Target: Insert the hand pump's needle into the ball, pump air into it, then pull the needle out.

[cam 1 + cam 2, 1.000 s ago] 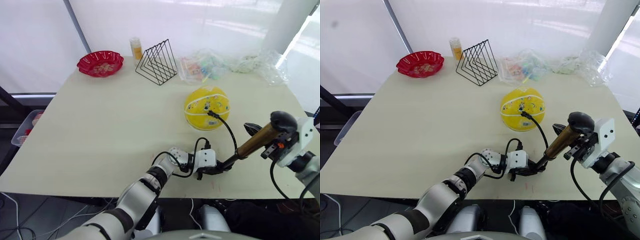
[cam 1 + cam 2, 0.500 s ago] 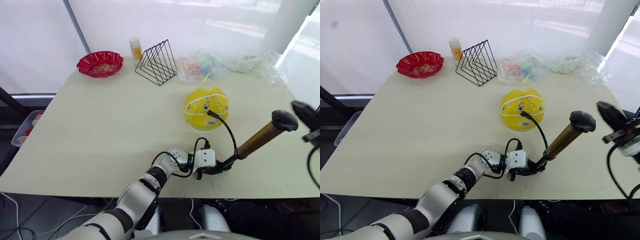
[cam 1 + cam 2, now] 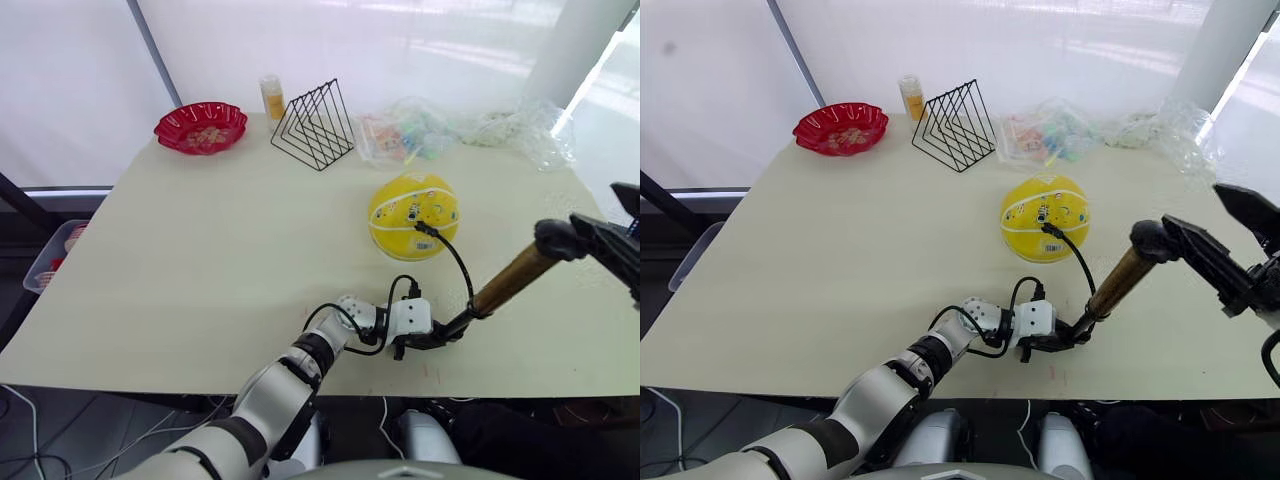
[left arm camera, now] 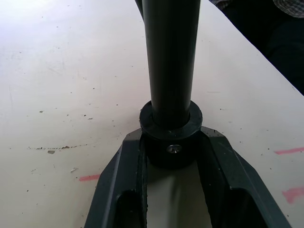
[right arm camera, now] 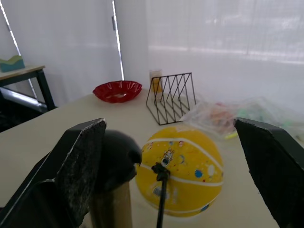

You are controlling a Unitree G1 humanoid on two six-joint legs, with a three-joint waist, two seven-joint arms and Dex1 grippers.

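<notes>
Hand pump [image 3: 1118,287] base sat clamped in the left gripper [image 4: 171,156], seen close from its wrist, while the right gripper [image 3: 1220,245] gaped wide beside the handle.

no legible text in any view. the ball [image 5: 181,172] carries small printed marks and coloured dots plus a white patch low on its face, all too small to read. the bottle [image 3: 271,97] at the far edge of the worktop [image 3: 200,250] has a yellow label, nothing readable on it. red marks on the worktop near the left gripper [image 4: 171,161] are plain strokes, not characters
</notes>
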